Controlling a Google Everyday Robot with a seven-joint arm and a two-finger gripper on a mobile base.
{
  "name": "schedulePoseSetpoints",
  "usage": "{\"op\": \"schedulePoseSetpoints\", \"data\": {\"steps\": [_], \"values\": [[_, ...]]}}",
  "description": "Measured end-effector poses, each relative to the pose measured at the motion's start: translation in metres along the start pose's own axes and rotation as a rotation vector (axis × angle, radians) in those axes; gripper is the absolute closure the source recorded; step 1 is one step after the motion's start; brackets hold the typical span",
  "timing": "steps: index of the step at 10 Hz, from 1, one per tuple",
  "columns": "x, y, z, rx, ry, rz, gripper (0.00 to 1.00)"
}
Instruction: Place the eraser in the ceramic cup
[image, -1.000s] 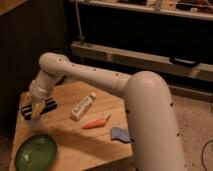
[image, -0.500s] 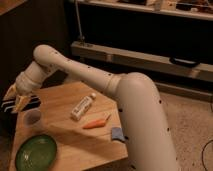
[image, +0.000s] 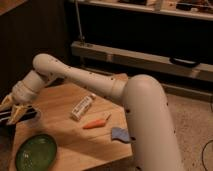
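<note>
Gripper (image: 11, 107): swung left to the table (image: 60, 100) corner since a moment ago, fingers closed, eraser between them
Eraser (image: 25, 116): dark block at left edge, held in gripper
Cup (image: 38, 118): just beside eraser, dim
Bowl (image: 35, 152), tube (image: 82, 106), carrot (image: 96, 123), sponge (image: 120, 134): unmoved
Judged: eraser likely secured, placing ahead
</note>
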Motion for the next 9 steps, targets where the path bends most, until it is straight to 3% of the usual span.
{"op": "schedulePoseSetpoints", "data": {"steps": [4, 9], "values": [[0.012, -0.002, 0.020, -0.003, -0.056, -0.003, 0.91], [0.021, -0.009, 0.032, -0.001, -0.075, 0.000, 0.91]]}}
